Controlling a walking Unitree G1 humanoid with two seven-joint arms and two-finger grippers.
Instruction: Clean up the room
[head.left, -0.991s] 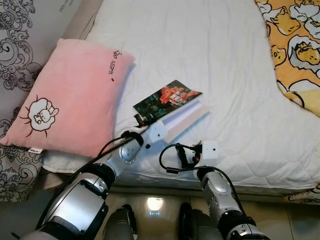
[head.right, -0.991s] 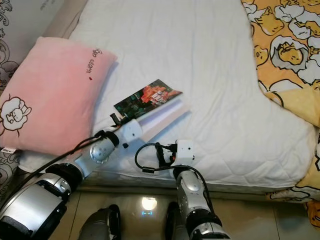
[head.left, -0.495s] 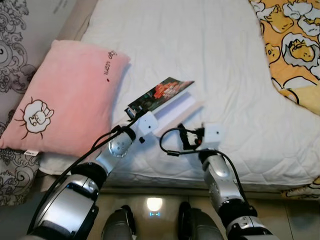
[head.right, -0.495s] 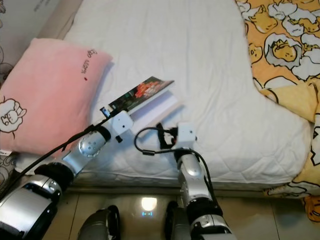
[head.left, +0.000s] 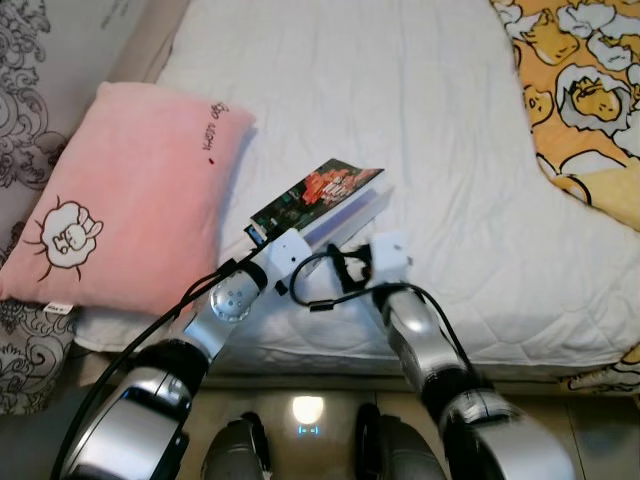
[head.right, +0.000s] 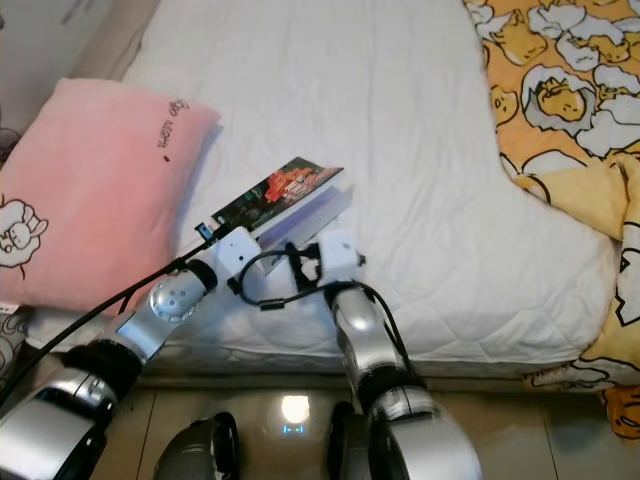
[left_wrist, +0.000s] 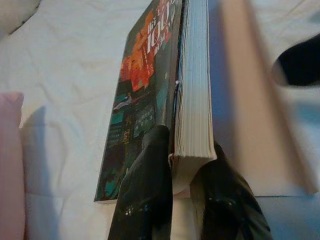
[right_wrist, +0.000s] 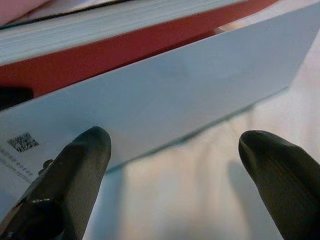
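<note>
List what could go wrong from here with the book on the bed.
1. The left gripper pinches the front cover and page block of the book, with the back cover splayed outside one finger, so pages may bend or tear.
2. The right gripper is open beside the back cover; closing there may crease it.
3. The book lies near the mattress edge and could slip off.

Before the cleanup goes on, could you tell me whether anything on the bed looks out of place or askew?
Yes: a book lies askew on the white bed beside the pink pillow, tipped up with its cover splayed, clamped by the left gripper.
</note>
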